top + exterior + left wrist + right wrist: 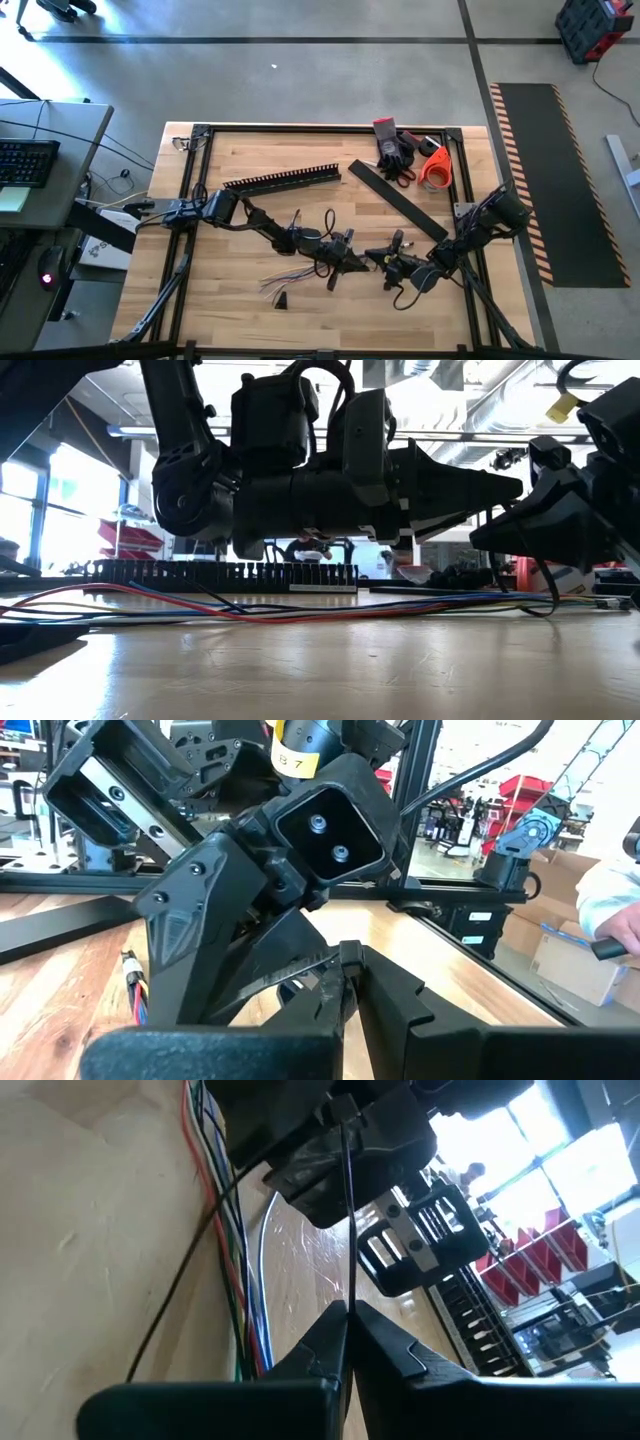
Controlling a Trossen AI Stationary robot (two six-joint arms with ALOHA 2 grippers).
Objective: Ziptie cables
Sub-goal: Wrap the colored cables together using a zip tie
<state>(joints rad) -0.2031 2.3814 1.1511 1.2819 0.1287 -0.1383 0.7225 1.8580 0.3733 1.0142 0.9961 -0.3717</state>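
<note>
Cables (300, 610) on table; grippers (372, 260) closed, seemingly pinching strand.

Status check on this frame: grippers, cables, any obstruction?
Left gripper shut, right gripper shut on thin black strand, both mid-table, tips facing. Cables flat on table beneath them. Slotted rail behind, clear.
</note>
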